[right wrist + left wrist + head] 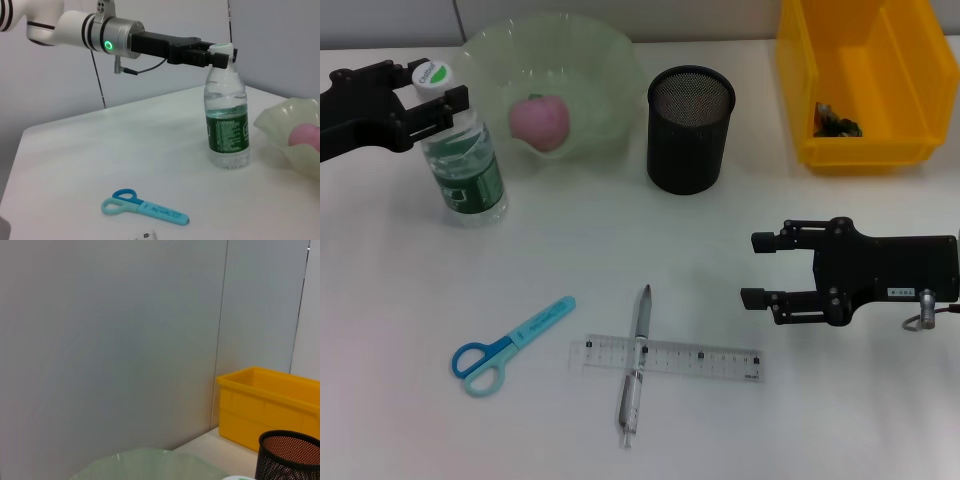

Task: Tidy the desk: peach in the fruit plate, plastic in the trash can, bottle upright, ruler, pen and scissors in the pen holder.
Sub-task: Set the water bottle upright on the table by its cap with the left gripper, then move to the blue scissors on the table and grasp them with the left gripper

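Observation:
A clear water bottle (pixel 465 165) with a green label stands upright at the table's left, and my left gripper (pixel 433 88) is shut on its neck just under the white cap. The right wrist view shows that same grip (pixel 220 56) on the bottle (pixel 227 125). A pink peach (pixel 540 122) lies in the pale green fruit plate (pixel 610 60). The black mesh pen holder (pixel 690 130) stands beside the plate. Blue scissors (pixel 510 345), a clear ruler (pixel 700 358) and a pen (pixel 638 365) lying across it are at the front. My right gripper (pixel 756 269) hovers open at the right.
The yellow trash can (pixel 865 80) sits at the back right with a dark crumpled piece of plastic (pixel 835 122) inside. A grey wall runs behind the table. The scissors (pixel 145 207) lie nearer than the bottle in the right wrist view.

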You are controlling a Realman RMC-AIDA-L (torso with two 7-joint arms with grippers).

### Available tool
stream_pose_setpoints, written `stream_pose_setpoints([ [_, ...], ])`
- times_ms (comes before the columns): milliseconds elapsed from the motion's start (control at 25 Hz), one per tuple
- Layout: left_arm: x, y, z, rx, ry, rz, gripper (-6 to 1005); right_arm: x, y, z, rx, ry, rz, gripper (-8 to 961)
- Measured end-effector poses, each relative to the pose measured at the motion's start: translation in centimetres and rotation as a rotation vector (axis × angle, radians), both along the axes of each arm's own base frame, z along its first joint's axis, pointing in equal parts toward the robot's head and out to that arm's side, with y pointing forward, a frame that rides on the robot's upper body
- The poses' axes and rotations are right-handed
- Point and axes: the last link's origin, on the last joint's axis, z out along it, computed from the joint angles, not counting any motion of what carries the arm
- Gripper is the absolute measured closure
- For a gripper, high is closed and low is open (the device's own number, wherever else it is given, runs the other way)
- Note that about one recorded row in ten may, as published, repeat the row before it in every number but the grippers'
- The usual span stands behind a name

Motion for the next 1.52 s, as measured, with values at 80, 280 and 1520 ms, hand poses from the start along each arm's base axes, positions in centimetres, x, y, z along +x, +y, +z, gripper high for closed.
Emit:
stream_pose_setpoints([
  [80,0.0,0.0,0.0,0.001,-0.003,-0.001,544,0.0,0.0,0.0,0.0,0.0,-0.001,225],
  [280,0.2,0.0,0.0,0.003,-0.011,-0.004,352,0.1,-0.1,0.0,-0.001,0.001,-0.002,226],
  [1520,2.8,-3.9,2.2,-0.078,-0.276,-0.219,201,0.1,-0.1,0.0,0.001,-0.002,-0.006,226],
])
